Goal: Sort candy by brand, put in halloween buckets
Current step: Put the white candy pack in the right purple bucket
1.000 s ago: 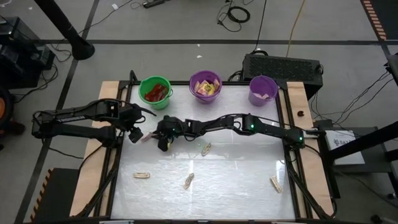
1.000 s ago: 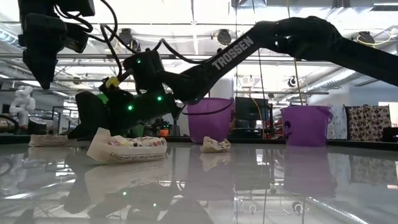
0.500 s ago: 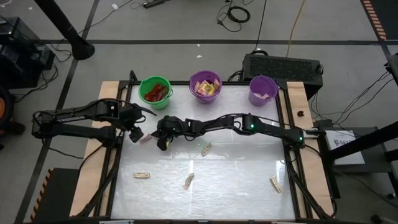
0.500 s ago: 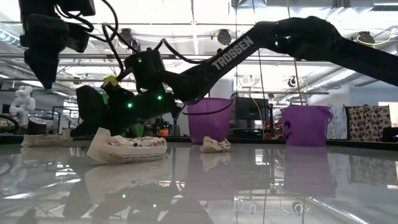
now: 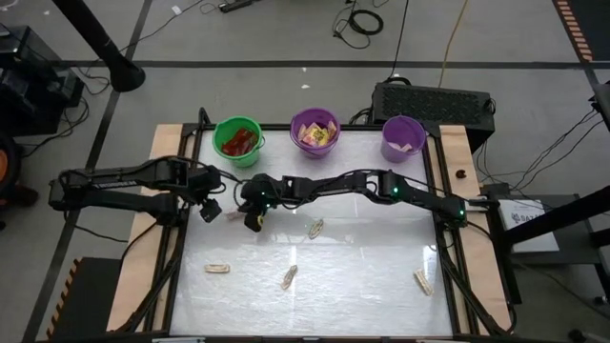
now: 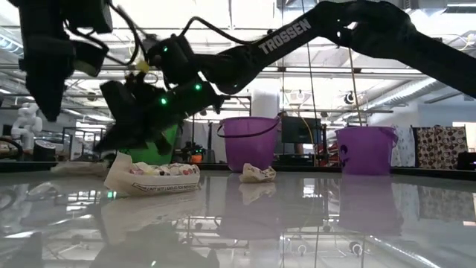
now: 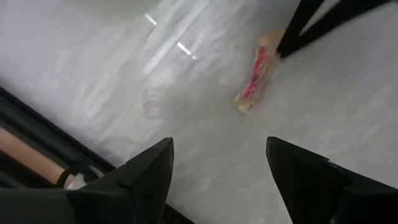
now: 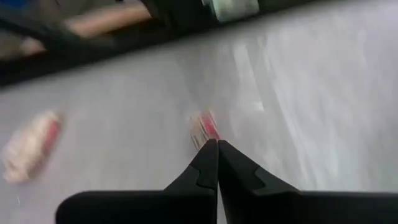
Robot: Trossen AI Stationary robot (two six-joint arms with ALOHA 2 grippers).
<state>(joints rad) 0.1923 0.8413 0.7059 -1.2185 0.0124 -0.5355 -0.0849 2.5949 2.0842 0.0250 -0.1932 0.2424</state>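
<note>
— Where's the left claw?
— Wide open, holding nothing, above the tabletop; a tan candy lies just beyond it.
— And the right claw?
— Pinched shut beside it, tips at a red-striped candy; grip unclear. The buckets stand along the far edge.

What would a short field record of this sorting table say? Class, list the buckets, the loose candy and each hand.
green bucket: red packets inside
purple bucket: yellow packets inside
lavender bucket: tan pieces inside
loose candy: four tan pieces in the high view, e.g.
right hand: shut, one tan candy at its fingertips
left hand: open, above the table, holding nothing
</note>
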